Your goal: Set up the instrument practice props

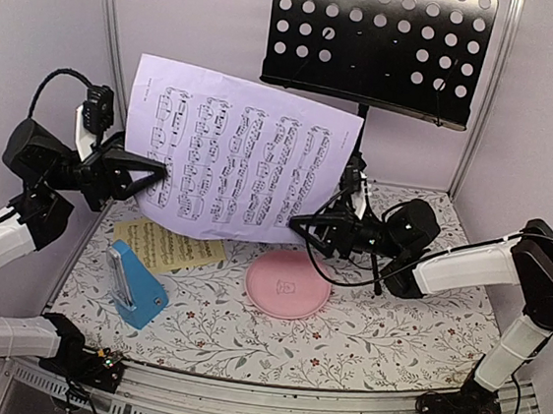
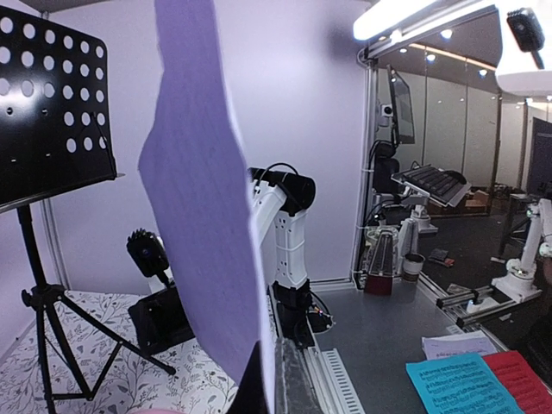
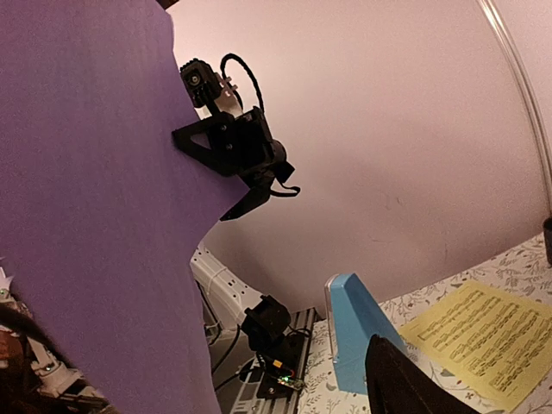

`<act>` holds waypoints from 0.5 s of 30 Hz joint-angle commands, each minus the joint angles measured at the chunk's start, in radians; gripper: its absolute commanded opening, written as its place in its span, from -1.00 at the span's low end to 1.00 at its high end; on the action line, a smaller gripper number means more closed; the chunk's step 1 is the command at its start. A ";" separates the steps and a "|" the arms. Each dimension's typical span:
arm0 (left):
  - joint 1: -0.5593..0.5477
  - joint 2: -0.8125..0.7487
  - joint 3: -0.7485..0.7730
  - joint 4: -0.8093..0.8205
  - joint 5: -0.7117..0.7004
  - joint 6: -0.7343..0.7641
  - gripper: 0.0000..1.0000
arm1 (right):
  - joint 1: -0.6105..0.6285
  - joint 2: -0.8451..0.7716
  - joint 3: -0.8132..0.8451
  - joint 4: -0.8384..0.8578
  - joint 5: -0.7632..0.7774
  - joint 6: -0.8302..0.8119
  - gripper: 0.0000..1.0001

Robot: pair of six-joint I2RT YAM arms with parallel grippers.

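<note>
My left gripper (image 1: 159,177) is shut on the left edge of the lilac sheet of music (image 1: 232,158) and holds it upright in the air, printed side toward the top camera. The left wrist view shows the sheet (image 2: 203,198) at a slant, close up. My right gripper (image 1: 304,228) is at the sheet's lower right corner with its jaws apart. One finger (image 3: 401,384) shows, the other is hidden behind the paper (image 3: 86,198). The black music stand (image 1: 378,40) stands at the back right with a bare desk. The yellow sheet (image 1: 168,247) and blue metronome (image 1: 137,289) lie on the table at the left.
A pink round plate (image 1: 288,283) sits mid-table, just below the right gripper. The stand's pole and tripod legs (image 2: 52,336) rise behind the right arm. Walls close in the back and both sides.
</note>
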 commanded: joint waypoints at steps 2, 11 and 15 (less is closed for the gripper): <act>-0.019 0.016 -0.003 0.035 -0.054 0.016 -1.00 | 0.007 -0.072 0.000 0.064 -0.033 0.009 -0.16; -0.014 0.011 0.015 -0.414 -0.371 0.272 0.20 | 0.006 -0.273 -0.017 -0.457 0.082 -0.216 -1.00; -0.003 0.037 0.078 -0.661 -0.565 0.361 0.92 | 0.006 -0.345 0.056 -0.975 0.232 -0.410 -1.00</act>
